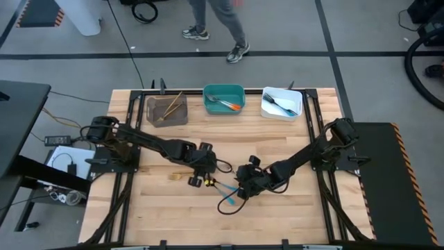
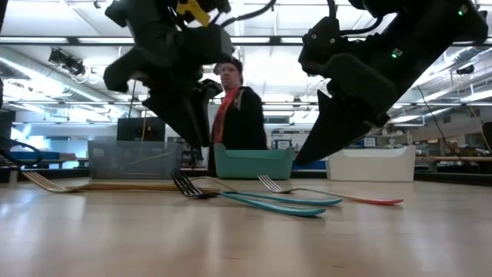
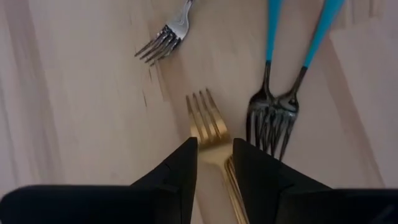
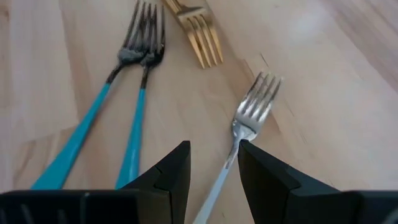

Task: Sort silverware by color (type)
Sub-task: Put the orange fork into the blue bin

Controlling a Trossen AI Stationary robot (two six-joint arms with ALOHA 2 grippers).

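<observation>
Several forks lie flat on the wooden table. A gold fork (image 3: pixel 208 118) (image 1: pixel 179 175) lies with its neck between the fingers of my open left gripper (image 3: pixel 214 144) (image 1: pixel 200 179), which hovers above it (image 2: pixel 196 142) without touching. Two dark forks with blue handles (image 3: pixel 273 112) (image 4: pixel 134 62) (image 1: pixel 225 194) lie side by side between the grippers. A silver fork (image 4: pixel 252 109) (image 2: pixel 323 192) with an orange handle (image 2: pixel 377 201) lies under my open right gripper (image 4: pixel 214 148) (image 1: pixel 243 187). That gripper's fingers stand on either side of the fork's neck, above the table (image 2: pixel 311 158).
Three bins stand along the far edge: a grey bin (image 1: pixel 166 110) with gold pieces, a teal bin (image 1: pixel 224 99) with coloured-handle pieces, and a white bin (image 1: pixel 282 103) with dark forks. A person (image 2: pixel 234 108) stands beyond the table. Bare wood lies toward the near edge.
</observation>
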